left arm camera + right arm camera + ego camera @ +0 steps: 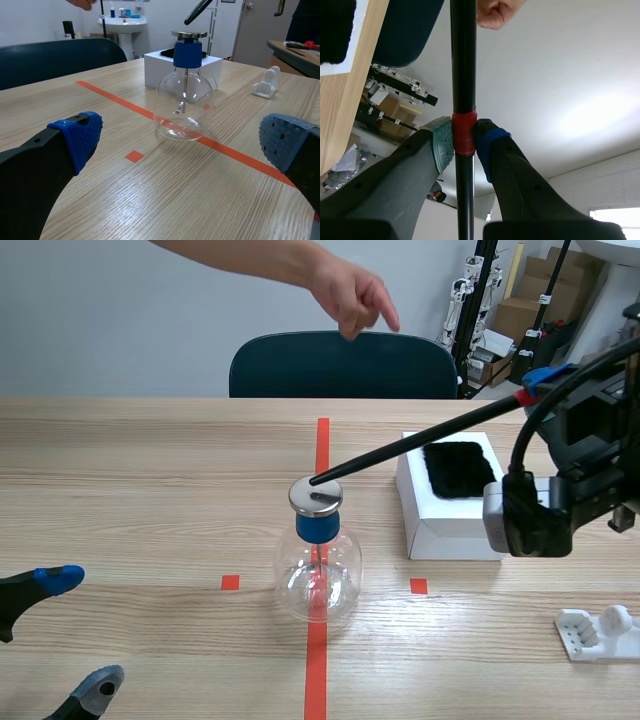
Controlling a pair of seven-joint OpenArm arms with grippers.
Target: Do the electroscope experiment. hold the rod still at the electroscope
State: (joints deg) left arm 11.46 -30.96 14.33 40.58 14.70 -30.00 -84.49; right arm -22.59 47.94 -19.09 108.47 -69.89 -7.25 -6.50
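I have the right jaws clamped on the rod (420,438), its tip at the top of the electroscope (318,560); left jaws apart.

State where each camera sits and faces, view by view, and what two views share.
Scene view: between the arms, facing across the table at the electroscope, white box and a person's hand; left gripper and right arm show.
Left wrist view: low over the table, facing the electroscope between its own open fingers.
Right wrist view: pointing about level across the black rod toward the wall; right gripper is shut on it.
Shared: scene and left wrist views both show the rod's tip over the electroscope's cap.
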